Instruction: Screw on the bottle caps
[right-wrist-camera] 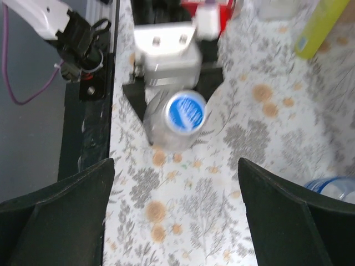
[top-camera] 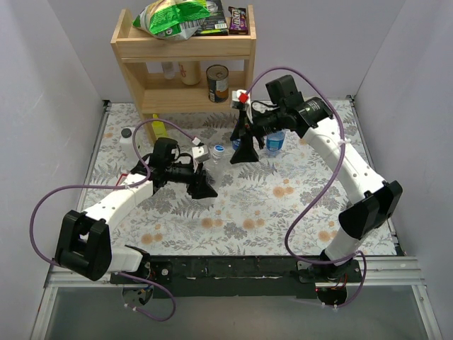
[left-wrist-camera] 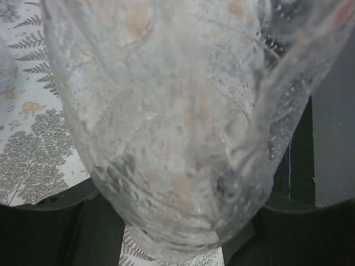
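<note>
Floral cloth on the table [top-camera: 297,205], wooden shelf [top-camera: 184,49] at the back, and both arms are meeting in the middle. The left claw [top-camera: 204,183] is clamped round the body of a clear bottle [left-wrist-camera: 177,122], which is held up off the cloth and fills its wrist view. A blue cap [right-wrist-camera: 186,111] sits on the neck. The right claw [right-wrist-camera: 176,216] hangs over it, fingers wide apart, touching nothing.

By my reading, this is the twist step on this bottle. The next move calls for the right claw to drop squarely over the cap, pinch it and turn while the left claw holds the bottle firm.

It's hard to tell whether the cap is already threaded or only resting, since the right wrist view is blurred. A second bottle [top-camera: 274,142] with a blue label stands partly behind the right arm, its neck hidden. I can also pick out a dark cap on the white bottle at the back left.
</note>
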Robot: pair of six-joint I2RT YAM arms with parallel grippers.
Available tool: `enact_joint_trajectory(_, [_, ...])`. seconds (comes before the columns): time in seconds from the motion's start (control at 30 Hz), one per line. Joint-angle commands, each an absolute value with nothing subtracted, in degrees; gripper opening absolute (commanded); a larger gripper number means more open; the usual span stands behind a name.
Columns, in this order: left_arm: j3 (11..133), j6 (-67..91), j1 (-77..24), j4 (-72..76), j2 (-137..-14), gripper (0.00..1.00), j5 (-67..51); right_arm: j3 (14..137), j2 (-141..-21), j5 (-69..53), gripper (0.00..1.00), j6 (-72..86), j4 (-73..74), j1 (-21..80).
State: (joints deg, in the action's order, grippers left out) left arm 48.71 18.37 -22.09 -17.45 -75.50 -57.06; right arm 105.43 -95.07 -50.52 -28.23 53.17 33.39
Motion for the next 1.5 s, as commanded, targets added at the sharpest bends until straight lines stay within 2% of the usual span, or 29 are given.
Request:
enact_joint_trajectory(0.0, [50.9,15.6,-23.8,-19.8,-74.5,0.00,-58.6,113.5,-99.7,-55.1,0.98,-25.1,47.8,34.4])
enact_joint_trajectory(0.23, [52.3,15.8,-24.3,-20.4,-75.8,0.00,-57.9,111.5,-100.7,-61.1,0.98,-25.1,47.9,37.1])
enact_joint_trajectory(0.5, [52.0,19.2,-23.7,-18.8,-76.1,0.00,-57.1,106.2,-97.2,-61.7,0.98,-26.3,48.6,37.8])
enact_joint_trajectory(0.67, [51.4,23.2,-22.3,-16.7,-76.1,0.00,-58.4,104.7,-95.4,-58.5,0.98,-27.9,50.0,37.9])
enact_joint_trajectory(1.0, [51.3,25.2,-20.5,-15.0,-76.6,0.00,-59.9,98.3,-89.3,-44.3,0.98,-30.9,51.4,37.9])
enact_joint_trajectory(1.23, [52.4,17.2,-23.1,-20.6,-76.9,0.00,-59.2,104.7,-92.5,-41.3,0.98,-27.4,48.5,37.4])
enact_joint_trajectory(1.47, [54.0,14.9,-24.3,-23.5,-77.7,0.00,-58.4,110.2,-96.9,-49.6,0.98,-26.3,47.5,37.6])
